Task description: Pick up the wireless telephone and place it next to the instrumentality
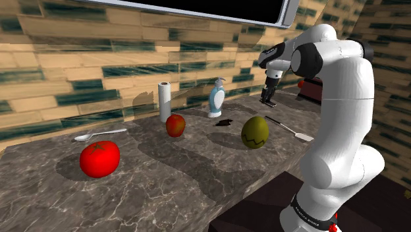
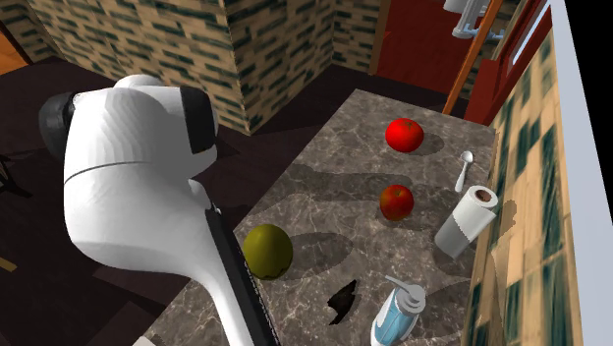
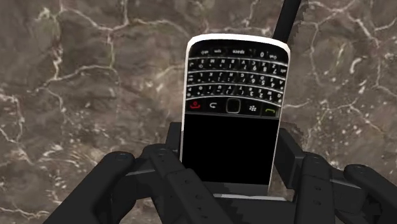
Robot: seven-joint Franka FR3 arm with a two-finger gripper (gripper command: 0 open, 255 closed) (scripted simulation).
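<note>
A black phone with a keypad and a white rim [image 3: 232, 108] sits clasped between my two black fingers [image 3: 167, 159], screen end toward the hand. My gripper [image 3: 229, 162] is shut on it above the dark marble counter [image 3: 95, 95]. In the shoulder view the gripper [image 1: 268, 99] hangs above the counter's far right part, behind an olive-green fruit [image 1: 255, 132]. A black-handled utensil with a white head [image 1: 290, 129] lies on the counter just below and right of the gripper; its handle [image 3: 287, 22] runs past the phone's keypad end.
On the counter stand a soap dispenser [image 1: 217, 97], a paper towel roll [image 1: 164, 101], a red apple [image 1: 175, 124], a big tomato [image 1: 99, 159] and a spoon [image 1: 99, 134]. A small dark object [image 1: 225, 122] lies by the dispenser. A tiled wall backs the counter.
</note>
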